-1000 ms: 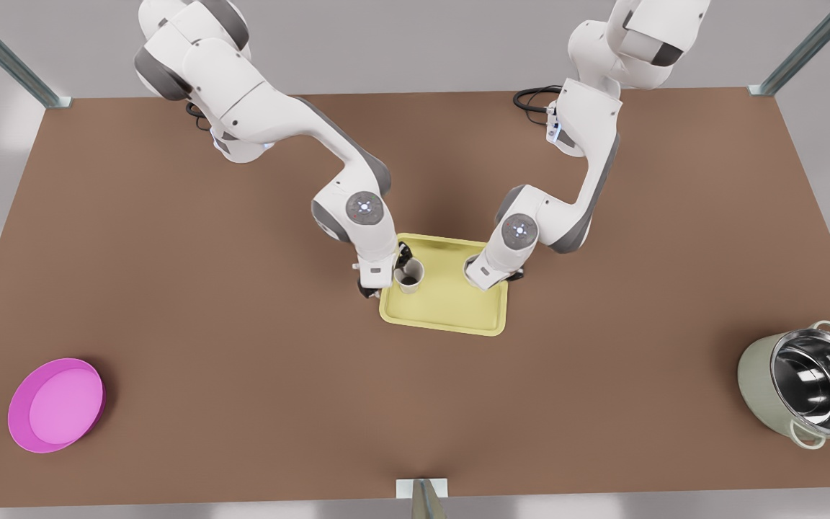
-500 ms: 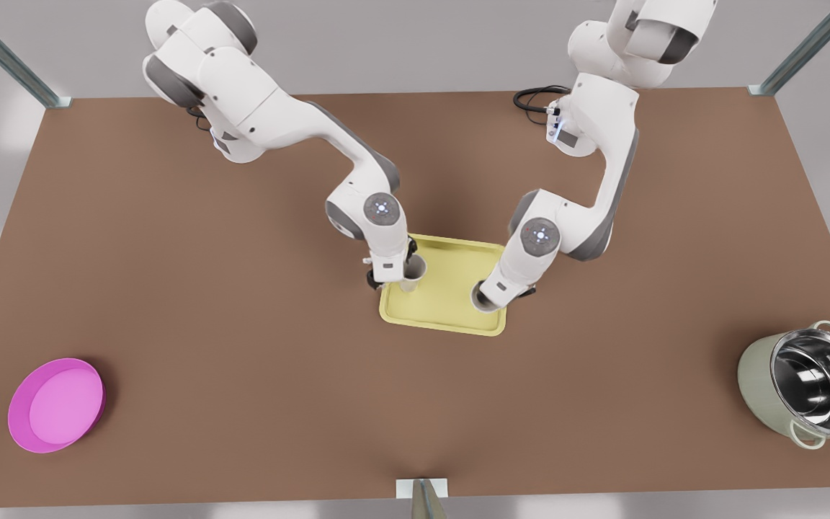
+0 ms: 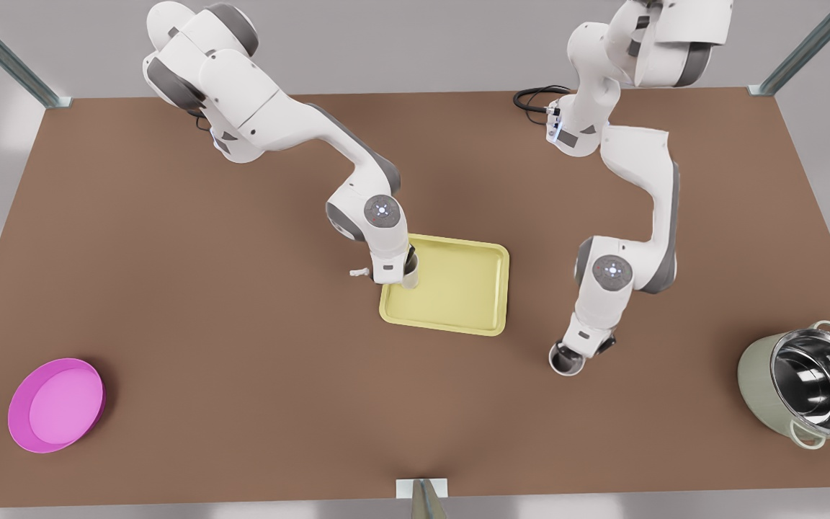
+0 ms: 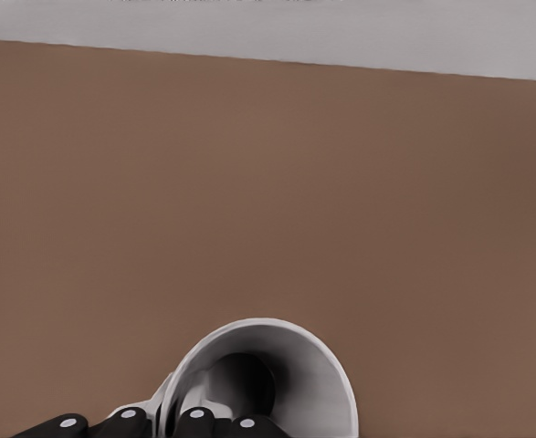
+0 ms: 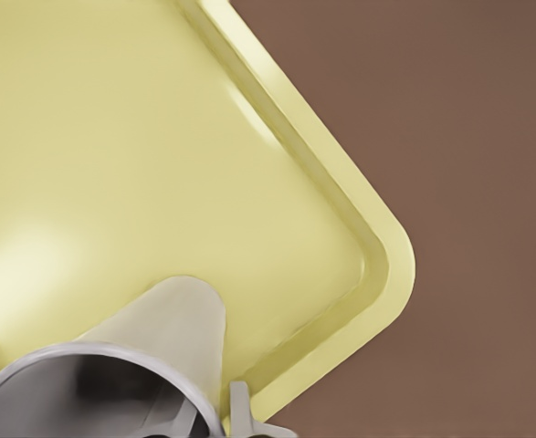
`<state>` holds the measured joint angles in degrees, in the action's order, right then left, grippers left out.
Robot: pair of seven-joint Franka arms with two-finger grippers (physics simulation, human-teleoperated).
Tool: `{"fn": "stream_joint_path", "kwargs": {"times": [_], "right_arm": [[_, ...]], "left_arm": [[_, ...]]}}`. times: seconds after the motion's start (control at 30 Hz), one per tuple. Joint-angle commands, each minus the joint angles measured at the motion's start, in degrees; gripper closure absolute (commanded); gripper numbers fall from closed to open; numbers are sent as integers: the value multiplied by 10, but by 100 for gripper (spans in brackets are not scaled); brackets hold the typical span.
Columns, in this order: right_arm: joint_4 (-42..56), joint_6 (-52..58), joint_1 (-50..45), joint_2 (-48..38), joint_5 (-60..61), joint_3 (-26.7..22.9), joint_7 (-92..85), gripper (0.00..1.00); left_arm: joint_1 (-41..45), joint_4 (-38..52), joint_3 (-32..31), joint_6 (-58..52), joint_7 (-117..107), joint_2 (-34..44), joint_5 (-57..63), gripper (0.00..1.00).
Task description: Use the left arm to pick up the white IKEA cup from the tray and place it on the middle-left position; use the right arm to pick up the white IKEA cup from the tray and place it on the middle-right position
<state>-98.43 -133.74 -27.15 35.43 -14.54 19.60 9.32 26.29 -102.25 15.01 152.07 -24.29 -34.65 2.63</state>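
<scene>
The pale yellow tray [image 3: 458, 295] lies at the table's middle. At the front view's right, my left gripper [image 3: 573, 353] is shut on a white cup [image 3: 565, 360] over plain brown tabletop, off the tray and nearer the camera. In the left wrist view its black fingertips [image 4: 215, 423] pinch the wall of that cup [image 4: 295, 374]. At the front view's left, my right gripper [image 3: 400, 277] is shut on the other white cup [image 3: 411, 277] above the tray's left edge. The right wrist view looks past this cup [image 5: 158, 347] onto the tray [image 5: 158, 182] and its rounded corner.
A round magenta bowl [image 3: 56, 405] sits near the front-left corner in the front view. A steel pot [image 3: 808, 386] with pale green sides stands near the front right. Black cables [image 3: 534, 97] lie at the back by one arm's base.
My left gripper carried its cup off the tray's corner, out to the front view's right and toward the camera. My right gripper stayed by the tray's left edge, holding its cup.
</scene>
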Motion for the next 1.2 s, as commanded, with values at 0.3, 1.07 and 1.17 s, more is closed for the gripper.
{"fn": "stream_joint_path", "kwargs": {"times": [0.3, 1.07, 1.17], "right_arm": [[48, 132, 31, -56, -5, -1, -10, 89], [252, 258, 211, 45, 68, -100, -530, 90], [276, 250, 200, 69, 68, -121, -530, 90]], "left_arm": [[-2, -3, -1, 98, 25, -26, -48, 78], [16, 195, 44, -595, 244, 213, -97, 0], [18, 124, 42, -528, 245, 239, -93, 0]]}}
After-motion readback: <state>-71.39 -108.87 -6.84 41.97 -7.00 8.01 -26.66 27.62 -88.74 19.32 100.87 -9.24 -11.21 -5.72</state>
